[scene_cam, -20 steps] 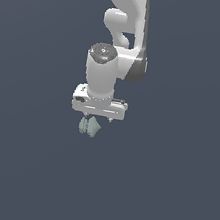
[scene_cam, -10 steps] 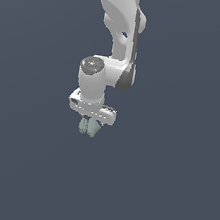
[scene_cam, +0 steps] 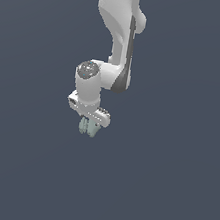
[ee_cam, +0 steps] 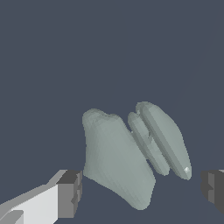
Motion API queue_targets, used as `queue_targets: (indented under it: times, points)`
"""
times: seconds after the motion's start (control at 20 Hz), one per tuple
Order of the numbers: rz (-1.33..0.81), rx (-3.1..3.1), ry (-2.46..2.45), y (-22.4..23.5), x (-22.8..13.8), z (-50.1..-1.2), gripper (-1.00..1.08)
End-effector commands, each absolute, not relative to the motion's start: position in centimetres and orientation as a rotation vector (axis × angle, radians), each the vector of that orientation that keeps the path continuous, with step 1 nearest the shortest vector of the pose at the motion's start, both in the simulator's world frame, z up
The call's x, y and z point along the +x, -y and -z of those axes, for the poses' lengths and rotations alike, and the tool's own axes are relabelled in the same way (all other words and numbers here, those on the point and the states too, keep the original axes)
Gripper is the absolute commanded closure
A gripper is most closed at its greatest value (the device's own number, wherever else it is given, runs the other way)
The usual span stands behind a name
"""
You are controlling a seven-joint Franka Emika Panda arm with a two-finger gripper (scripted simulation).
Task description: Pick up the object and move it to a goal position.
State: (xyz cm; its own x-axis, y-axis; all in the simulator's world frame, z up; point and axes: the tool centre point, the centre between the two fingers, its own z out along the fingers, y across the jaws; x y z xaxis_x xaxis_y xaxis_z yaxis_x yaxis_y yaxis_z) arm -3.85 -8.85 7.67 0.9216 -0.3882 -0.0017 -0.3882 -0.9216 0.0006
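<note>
Resting just under the white hand [scene_cam: 89,127], the object [scene_cam: 87,127] shows as a small pale grey-green lump peeking out below the hand's crossbar in the exterior view. It sits at the fingertips, much smaller than the hand body above it. The white arm [scene_cam: 118,27] comes down from the top of the frame, bends at a rounded joint and ends in the hand, which tilts a little toward the exterior view's right.

In the wrist view the object [ee_cam: 131,153] fills the middle: a broad faceted lobe beside two narrower ribbed ridges. A dark finger pad [ee_cam: 70,193] lies close to the broad lobe on one side, and the other pad [ee_cam: 213,189] is at the frame's edge, with a gap visible between it and the ribbed ridges. Whether the fingers are clamped on the object or merely apart around it cannot be told from these views.

All around the arm and hand is a plain dark blue-grey field [scene_cam: 170,183]; no edge, wall or surface line shows in either view.
</note>
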Motion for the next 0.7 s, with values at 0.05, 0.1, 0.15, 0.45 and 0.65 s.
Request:
queue_targets:
  times: [0.05, 0.1, 0.15, 0.45, 0.65]
  points:
    - [0.002, 3.079, 0.622, 8.8, -3.8, -7.6, -0.92]
    - [0.002, 3.079, 0.622, 8.8, -3.8, -7.4, -0.92]
    - [0.002, 3.079, 0.623, 8.8, -3.8, -7.2, -0.92]
    - [0.001, 3.078, 0.629, 8.9, -4.0, -4.5, -0.92]
    - [0.0, 3.077, 0.632, 8.9, -4.0, -3.0, -0.92]
